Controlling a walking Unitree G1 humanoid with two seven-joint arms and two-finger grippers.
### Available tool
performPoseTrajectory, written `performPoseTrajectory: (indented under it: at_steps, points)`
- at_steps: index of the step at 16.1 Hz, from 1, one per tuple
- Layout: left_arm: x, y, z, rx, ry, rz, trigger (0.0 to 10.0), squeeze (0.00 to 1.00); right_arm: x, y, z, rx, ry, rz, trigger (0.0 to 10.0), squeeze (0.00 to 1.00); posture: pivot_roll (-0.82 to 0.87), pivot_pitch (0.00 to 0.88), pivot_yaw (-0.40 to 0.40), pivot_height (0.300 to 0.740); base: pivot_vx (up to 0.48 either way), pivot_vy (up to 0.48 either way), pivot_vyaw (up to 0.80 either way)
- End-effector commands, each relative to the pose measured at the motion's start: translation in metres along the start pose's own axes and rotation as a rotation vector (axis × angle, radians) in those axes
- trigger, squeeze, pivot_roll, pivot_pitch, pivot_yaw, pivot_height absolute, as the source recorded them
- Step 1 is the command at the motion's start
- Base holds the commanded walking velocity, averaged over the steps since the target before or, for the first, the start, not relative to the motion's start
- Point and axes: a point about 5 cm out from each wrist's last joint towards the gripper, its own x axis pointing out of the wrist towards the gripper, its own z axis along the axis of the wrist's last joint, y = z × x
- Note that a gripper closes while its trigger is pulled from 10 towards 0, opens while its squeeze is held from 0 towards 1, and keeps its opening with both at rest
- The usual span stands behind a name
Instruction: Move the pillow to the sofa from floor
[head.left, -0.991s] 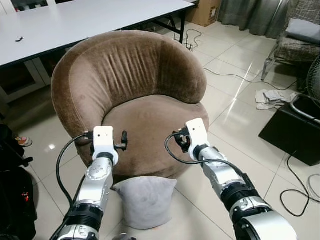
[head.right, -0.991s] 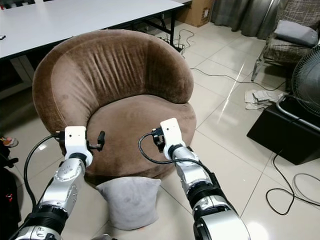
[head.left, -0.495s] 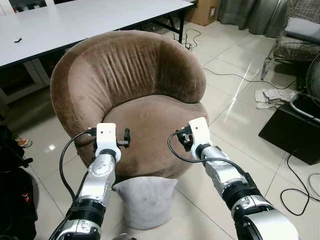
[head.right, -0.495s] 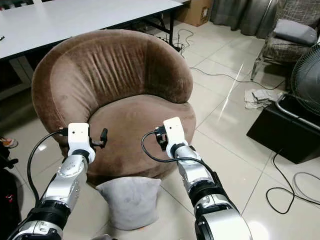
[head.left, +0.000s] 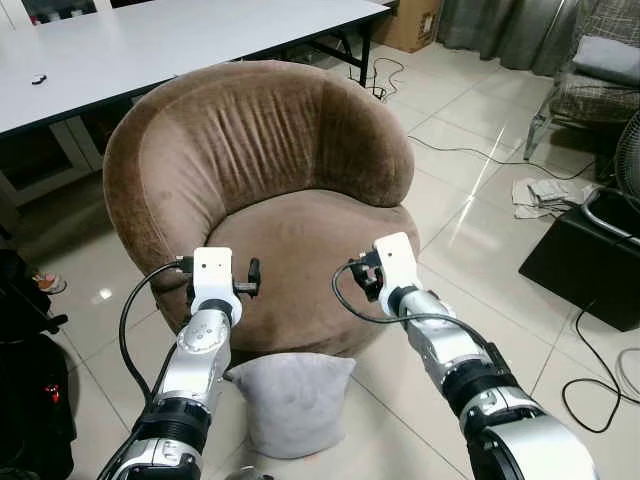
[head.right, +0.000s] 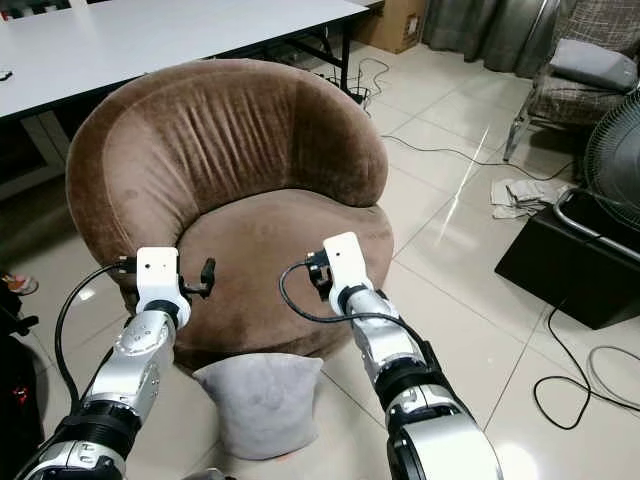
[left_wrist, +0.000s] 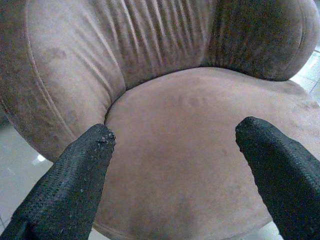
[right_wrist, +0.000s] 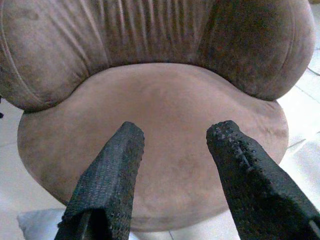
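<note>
Currently my left gripper (left_wrist: 172, 145) and right gripper (right_wrist: 175, 135) hover open above the sofa (head.left: 300, 250) seat; the pillow (head.left: 290, 400) lies on the floor (head.left: 470, 230) below.

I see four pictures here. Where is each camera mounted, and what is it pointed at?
Left eye view: on the head, looking forward and down at the brown sofa, the grey pillow on the floor and a white table; both silver arms show.
Right eye view: the head camera's other eye; same scene, both arms.
Left wrist view: on the left wrist, looking along the open left gripper at the sofa seat.
Right wrist view: on the right wrist, along the open right gripper at the seat.
Shared: every view shows the sofa.
</note>
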Motion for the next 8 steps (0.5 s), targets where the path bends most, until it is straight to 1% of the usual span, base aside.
performPoseTrajectory:
  at_steps: [1,4,8]
  points:
    - [0.0026,0.0009,0.0053,0.004,-0.017,0.003,10.0,0.0,0.0012,0.0014,0.002,-0.005,-0.006,0.006,10.0,0.0,-0.06,0.0,0.014,0.74,0.0,0.0,0.0]
    - [0.0017,-0.0003,0.0036,0.006,-0.016,0.005,10.0,0.0,0.0006,0.0023,0.0004,-0.005,-0.006,0.009,10.0,0.0,-0.06,0.0,0.011,0.74,0.0,0.0,0.0]
    - [0.0008,-0.0007,0.0023,0.005,-0.015,0.013,10.0,0.0,0.0011,0.0087,0.0001,-0.004,-0.012,0.026,10.0,0.0,-0.06,0.0,0.007,0.74,0.0,0.0,0.0]
